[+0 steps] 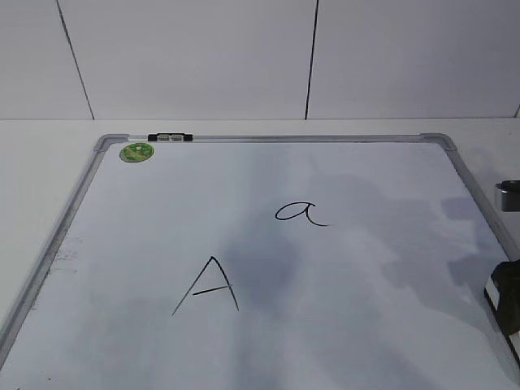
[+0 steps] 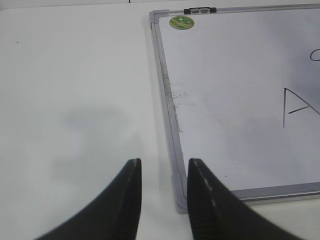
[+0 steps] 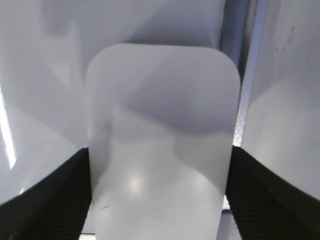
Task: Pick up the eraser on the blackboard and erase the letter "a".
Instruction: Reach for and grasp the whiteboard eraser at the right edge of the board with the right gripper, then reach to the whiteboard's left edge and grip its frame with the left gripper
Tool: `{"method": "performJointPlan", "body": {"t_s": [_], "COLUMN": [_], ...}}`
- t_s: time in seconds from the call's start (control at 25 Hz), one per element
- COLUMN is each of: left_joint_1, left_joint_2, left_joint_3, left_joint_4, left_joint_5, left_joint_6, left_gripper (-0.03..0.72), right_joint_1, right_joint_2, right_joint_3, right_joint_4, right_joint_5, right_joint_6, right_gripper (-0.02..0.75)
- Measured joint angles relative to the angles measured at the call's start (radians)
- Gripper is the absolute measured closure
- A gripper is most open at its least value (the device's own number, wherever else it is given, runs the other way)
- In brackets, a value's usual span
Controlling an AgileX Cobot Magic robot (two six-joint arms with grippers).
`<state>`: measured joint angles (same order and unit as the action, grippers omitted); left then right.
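The white eraser (image 3: 162, 110) fills the right wrist view, lying on the blackboard beside its grey frame (image 3: 246, 75). My right gripper (image 3: 160, 170) has both black fingers pressed against the eraser's sides. In the exterior view this gripper (image 1: 508, 305) is at the board's right edge, with only a sliver of the eraser (image 1: 491, 297) showing. The lowercase letter "a" (image 1: 299, 213) is near the middle of the blackboard (image 1: 284, 139). My left gripper (image 2: 164, 167) is open and empty, over the table by the board's near left corner (image 2: 179, 202). It is out of the exterior view.
A larger capital "A" (image 1: 208, 286) is drawn in front and to the left of the "a". A round green sticker (image 1: 136, 152) and a black clip (image 1: 171, 137) sit at the far left corner. White table (image 2: 75, 100) surrounds the board.
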<state>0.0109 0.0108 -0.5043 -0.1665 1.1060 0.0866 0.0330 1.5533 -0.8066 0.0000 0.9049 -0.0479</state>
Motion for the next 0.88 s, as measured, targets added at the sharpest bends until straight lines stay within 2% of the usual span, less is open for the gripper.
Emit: {"method": "performJointPlan", "body": {"t_s": [0.88], "left_joint_1": [0.0], "left_joint_2": [0.0], "left_joint_3": [0.0], "left_joint_4": [0.0], "left_joint_5": [0.0], "left_joint_6": [0.0], "left_gripper": [0.453], "right_joint_1": [0.0], "right_joint_2": [0.015], "right_joint_3": [0.0], "right_joint_4": [0.016], "right_joint_5": [0.006], "right_joint_6": [0.034], "right_gripper": [0.116]}}
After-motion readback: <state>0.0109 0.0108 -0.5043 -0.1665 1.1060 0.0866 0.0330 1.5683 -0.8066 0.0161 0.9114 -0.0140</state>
